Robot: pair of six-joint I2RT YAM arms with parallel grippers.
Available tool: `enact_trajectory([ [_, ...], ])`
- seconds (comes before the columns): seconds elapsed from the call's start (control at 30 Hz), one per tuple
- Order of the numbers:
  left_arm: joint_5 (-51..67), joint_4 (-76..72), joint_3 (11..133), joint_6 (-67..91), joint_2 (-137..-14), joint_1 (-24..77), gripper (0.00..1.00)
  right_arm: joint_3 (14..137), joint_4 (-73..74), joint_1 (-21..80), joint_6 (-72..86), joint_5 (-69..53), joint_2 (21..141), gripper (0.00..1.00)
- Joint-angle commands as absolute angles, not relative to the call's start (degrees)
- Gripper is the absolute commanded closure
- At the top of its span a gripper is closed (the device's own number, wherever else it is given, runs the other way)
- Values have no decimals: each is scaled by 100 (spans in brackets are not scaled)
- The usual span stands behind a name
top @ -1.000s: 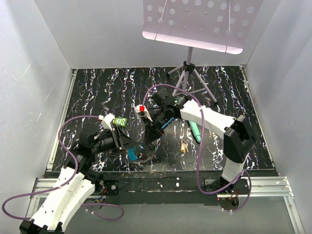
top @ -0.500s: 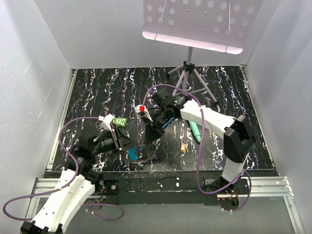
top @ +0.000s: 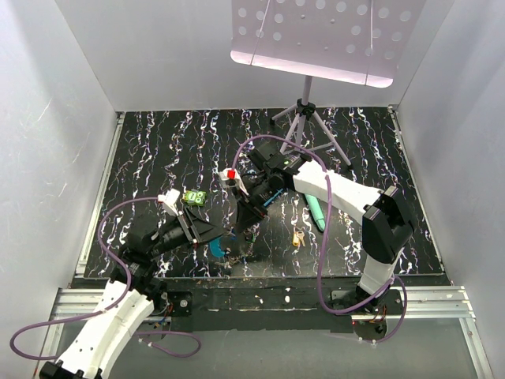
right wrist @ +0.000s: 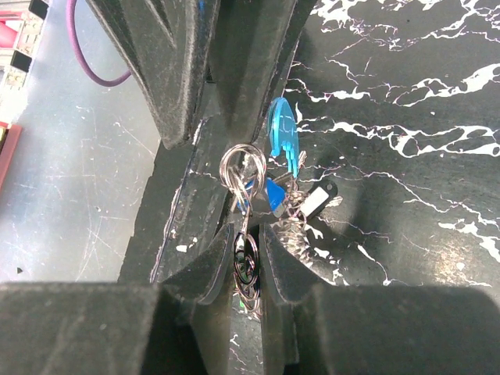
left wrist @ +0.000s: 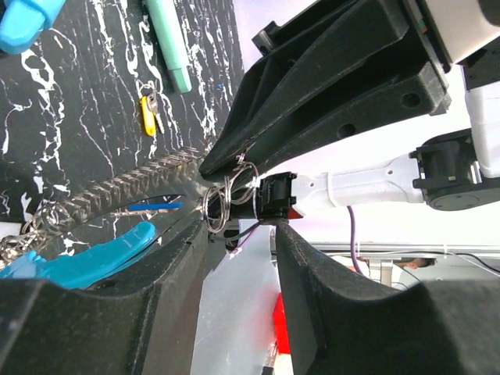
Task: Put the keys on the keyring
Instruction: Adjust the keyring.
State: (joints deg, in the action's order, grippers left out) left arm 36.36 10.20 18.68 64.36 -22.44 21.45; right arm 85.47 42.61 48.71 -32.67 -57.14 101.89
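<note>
pinching small wire rings [right wrist: 238, 168], the right claw [right wrist: 244, 250] meets the left claw [left wrist: 241, 230], its fingers slightly apart, beside the keyring [left wrist: 117, 187] near the worktop's [top: 158, 150] front; a yellow key [top: 297, 238] lies unthreaded, so work likely remains.

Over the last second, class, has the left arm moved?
Yes. The left arm has turned a little. Its white tab, which adjoined the green display a second ago, now sits clear of it to the left.
</note>
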Motion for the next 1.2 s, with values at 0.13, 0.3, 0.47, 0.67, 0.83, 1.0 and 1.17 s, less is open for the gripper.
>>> enact_trajectory([
  [0.13,3726,-1062,1565,7268,-2399,2145,58,8640,4078,4957,-3182,-6117,10160,93],
  [0.3,3744,-916,1564,7234,-2365,2145,58,8640,4078,4957,-3182,-6135,10160,93],
  [0.47,3446,761,1994,6523,-1943,2145,58,8631,4061,4948,-3182,-6135,10143,93],
  [0.67,3269,2064,2469,5670,-1837,2145,58,8657,4069,4948,-3164,-6161,10160,93],
  [0.83,3252,2206,2601,5502,-2021,2145,58,8648,4069,4948,-3164,-6161,10160,93],
  [1.0,3076,2724,2795,5151,-2171,2145,58,8640,4061,4948,-3155,-6144,10160,93],
  [1.17,3085,2786,2839,4948,-2180,2145,59,8666,4078,4948,-3138,-6179,10178,93],
])
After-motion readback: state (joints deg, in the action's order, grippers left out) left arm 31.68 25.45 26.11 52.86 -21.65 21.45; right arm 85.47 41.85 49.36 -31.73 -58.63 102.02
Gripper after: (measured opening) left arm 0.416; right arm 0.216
